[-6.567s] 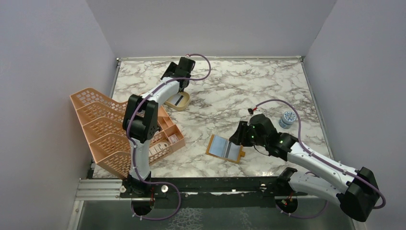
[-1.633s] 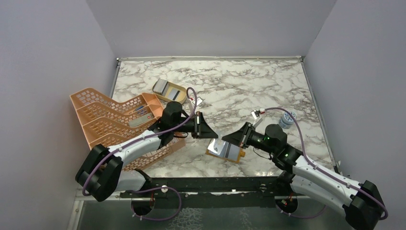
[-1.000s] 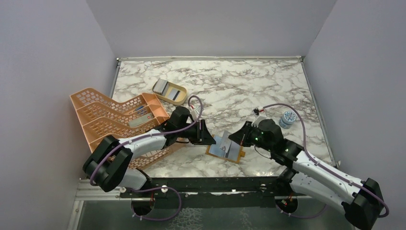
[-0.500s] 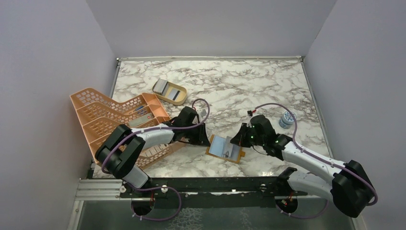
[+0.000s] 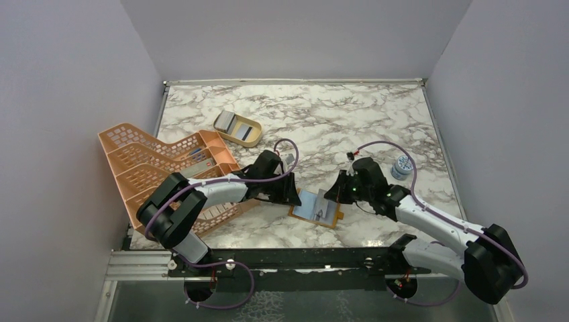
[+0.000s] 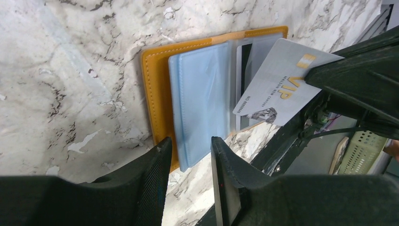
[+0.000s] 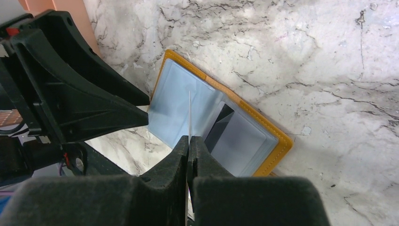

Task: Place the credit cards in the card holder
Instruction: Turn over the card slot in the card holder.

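Seconds ago my left arm was stretched to the tan dish (image 5: 257,126) at the back. Now it lies low over the marble table (image 5: 362,114), with my left pincer (image 5: 292,196) at the left edge of the open card holder (image 5: 308,209). From above, my right pincer (image 5: 334,194) is over the holder's right half. Spare cards (image 5: 229,121) lie in the dish, well apart from the holder. The peach rack (image 5: 144,168) stands on the table's left side by my left arm, and a small jar (image 5: 402,166) sits beyond my right arm.

From my left wrist, my left fingers (image 6: 155,183) stand apart, released, with nothing gripped. The near corner of the holder's pale blue inside shows through the gap. The holder lies open and flat. A silvery credit card (image 6: 277,84) marked VIP tilts over its right-hand pocket, one corner pinched by my right pincer.

From my right wrist, my right fingers (image 7: 207,160) are clenched on that card, which shows edge-on as a thin white line above the holder's middle. My left pincer's tip is just beside the holder's left corner.
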